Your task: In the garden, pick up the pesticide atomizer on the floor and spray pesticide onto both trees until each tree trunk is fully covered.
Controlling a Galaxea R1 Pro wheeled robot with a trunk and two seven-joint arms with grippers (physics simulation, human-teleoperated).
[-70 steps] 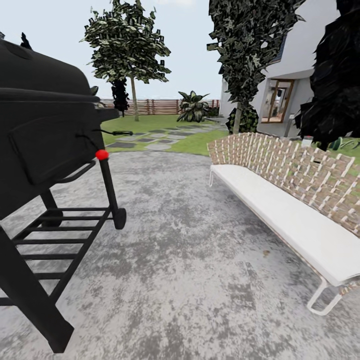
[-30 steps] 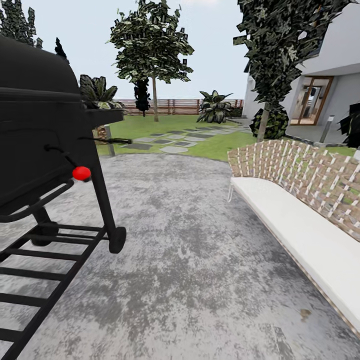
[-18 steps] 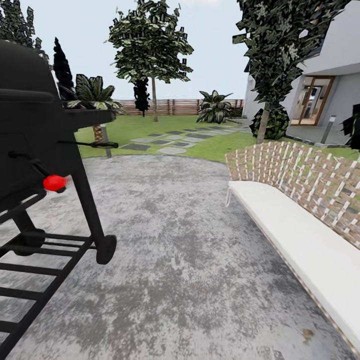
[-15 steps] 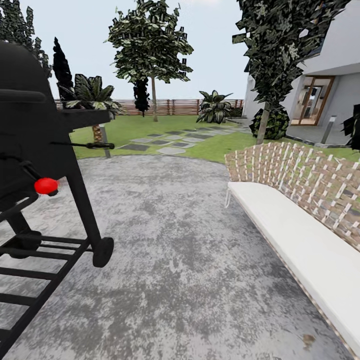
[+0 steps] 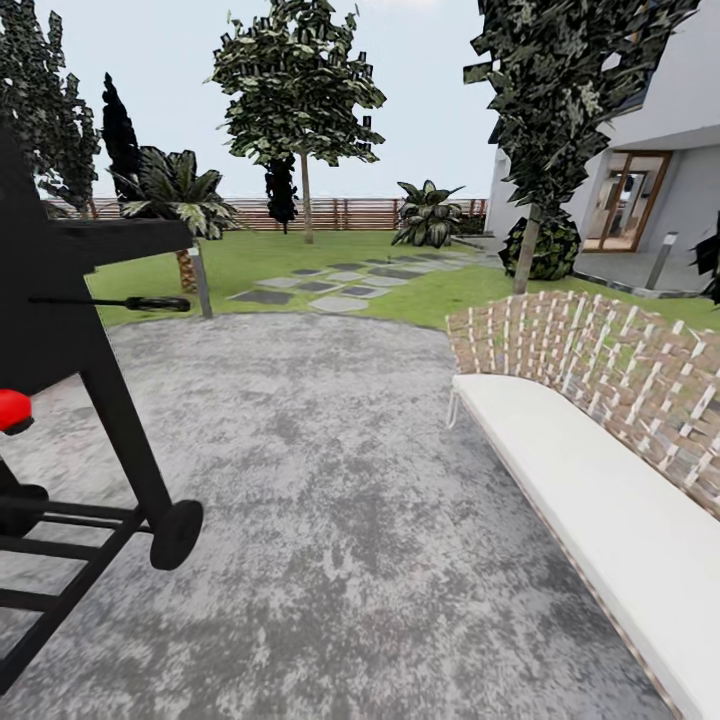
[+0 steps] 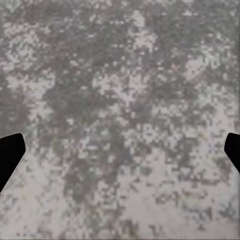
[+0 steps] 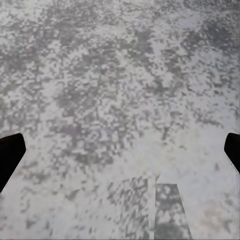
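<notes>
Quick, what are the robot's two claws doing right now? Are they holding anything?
Left claw: open, holding nothing, above grey paving.
Right claw: open, holding nothing, above grey paving.

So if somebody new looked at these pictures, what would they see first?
Probably the big black grill with its red knob, close up on the left of the grey paving. Next, the long white bench with a woven back along the right. Farther off, a tall tree stands on the green lawn before a wooden fence.
</notes>
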